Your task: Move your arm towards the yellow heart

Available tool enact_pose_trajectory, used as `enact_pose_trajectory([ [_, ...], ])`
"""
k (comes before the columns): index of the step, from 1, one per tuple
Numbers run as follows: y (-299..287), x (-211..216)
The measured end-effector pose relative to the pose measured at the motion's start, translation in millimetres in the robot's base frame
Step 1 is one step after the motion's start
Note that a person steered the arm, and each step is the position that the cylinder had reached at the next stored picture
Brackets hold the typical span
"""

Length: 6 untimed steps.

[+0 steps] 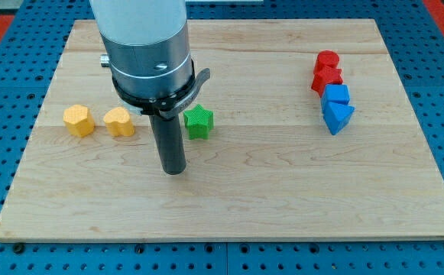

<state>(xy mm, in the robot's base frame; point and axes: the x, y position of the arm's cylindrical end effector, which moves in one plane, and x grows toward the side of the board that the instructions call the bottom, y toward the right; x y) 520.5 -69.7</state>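
Note:
The yellow heart [119, 121] lies on the wooden board [229, 206] at the view's left, beside a yellow block [79, 120] of roughly hexagonal shape farther left. My tip [174, 169] rests on the board, to the right of and below the yellow heart, with a gap between them. A green star [199, 121] lies just above and to the right of my tip.
At the view's right, a red cylinder [327, 60], a red block [327, 79], a blue block [335, 95] and a blue triangular block [338, 117] stand in a close column. The arm's grey body [145, 46] hangs over the board's top left.

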Motion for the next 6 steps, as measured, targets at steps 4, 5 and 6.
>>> enact_pose_trajectory([
  [4,-33,-43],
  [5,-78,-47],
  [6,-74,-57],
])
